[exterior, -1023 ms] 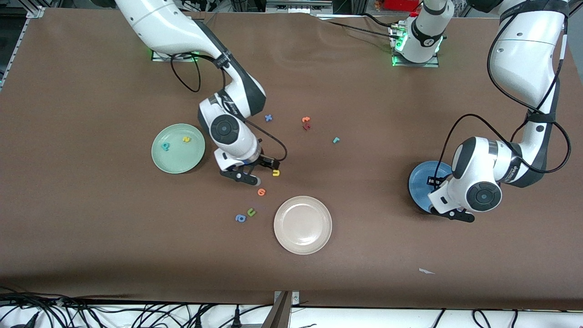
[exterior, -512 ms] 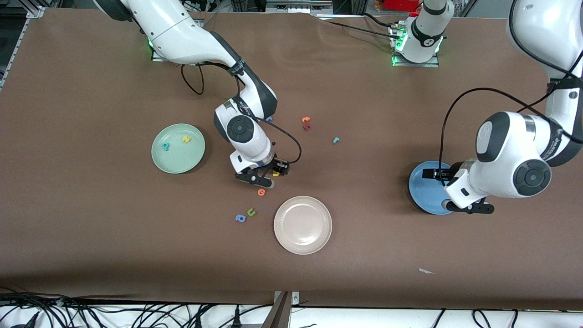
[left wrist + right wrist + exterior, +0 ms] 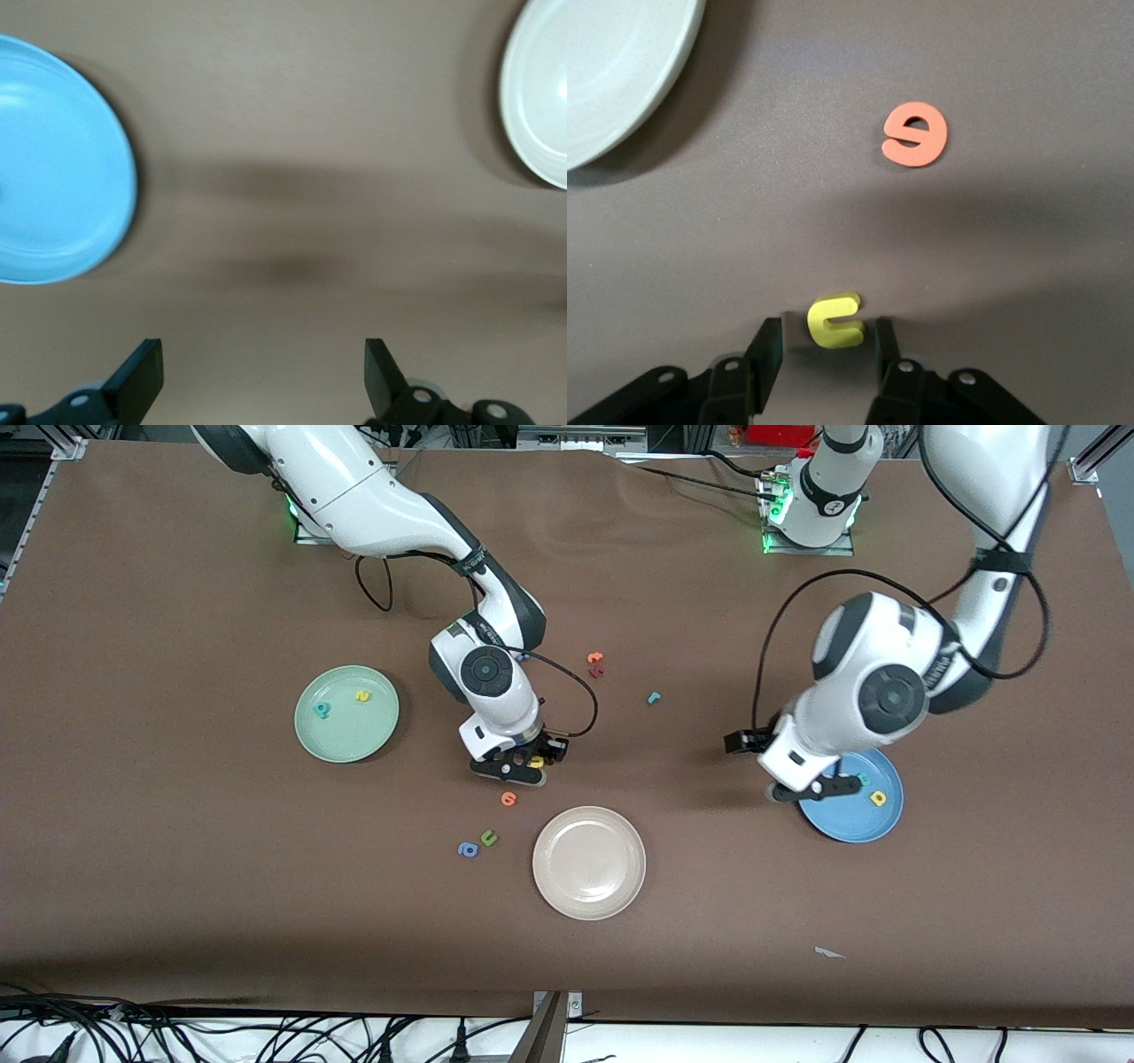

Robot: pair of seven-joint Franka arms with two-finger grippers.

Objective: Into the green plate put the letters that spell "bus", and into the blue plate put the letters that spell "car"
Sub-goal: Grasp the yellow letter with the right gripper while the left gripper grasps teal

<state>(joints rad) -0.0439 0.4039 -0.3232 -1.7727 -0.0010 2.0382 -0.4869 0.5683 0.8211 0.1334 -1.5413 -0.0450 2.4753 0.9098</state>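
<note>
Cream-white plate (image 3: 589, 862) nearest the front camera on the counter (image 3: 177, 868); blue "a" (image 3: 467, 849) and green "u" (image 3: 488, 837) beside it. Orange letter (image 3: 508, 798) a little farther. Right pincer (image 3: 822, 354) low on the counter, half open around the yellow "u" (image 3: 835, 320). Left pincer (image 3: 264, 376) spread wide, empty, beside the blue plate (image 3: 855, 819), which holds a yellow "a" (image 3: 878, 798). Green plate (image 3: 346, 714) carrying teal "b" (image 3: 322, 709) and yellow "s" (image 3: 361, 695). Teal "r" (image 3: 654, 697) farther, loose.
</note>
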